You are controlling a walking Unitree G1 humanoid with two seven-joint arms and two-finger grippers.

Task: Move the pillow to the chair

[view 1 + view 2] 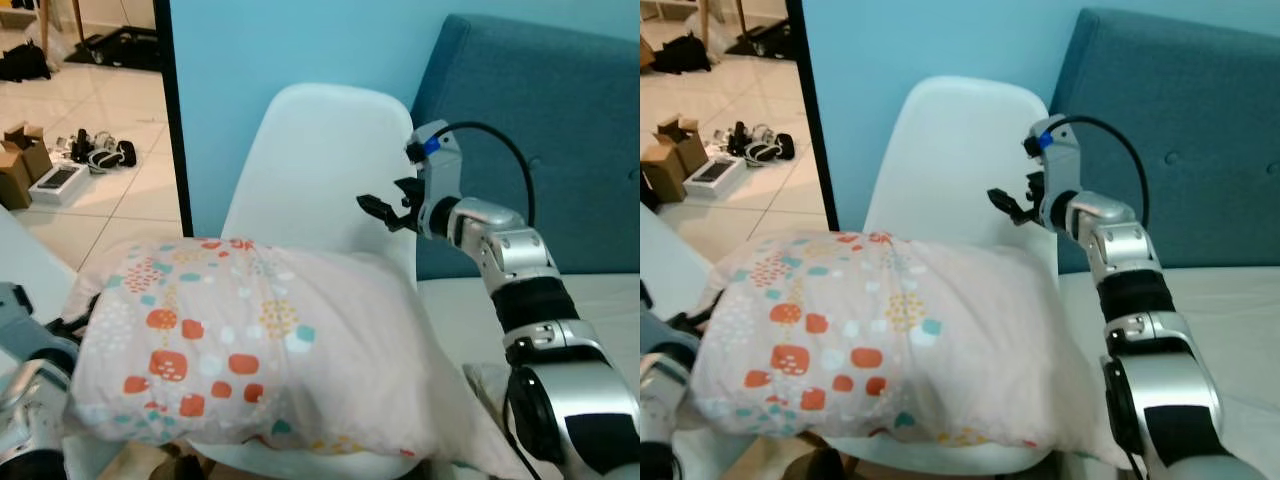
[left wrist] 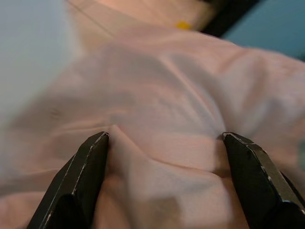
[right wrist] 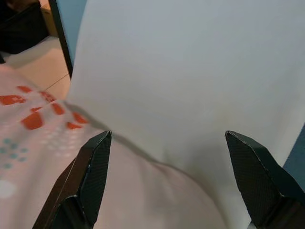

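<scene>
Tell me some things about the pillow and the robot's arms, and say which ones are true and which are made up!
1. The pillow lies on the white chair. True.
2. The pillow is plain blue. False: it is pale pink with orange, teal and yellow patches.
3. The right gripper is squeezing the pillow. False: it is up above the pillow, in front of the chair's back, with its jaws open and nothing between them.
4. The left gripper has its jaws spread against the pillow's fabric. True.
5. A blue headboard stands on the right of the chair. True.
6. The floor past the doorway is covered in carpet. False: it has pale tiles, with boxes and small things lying on it.
</scene>
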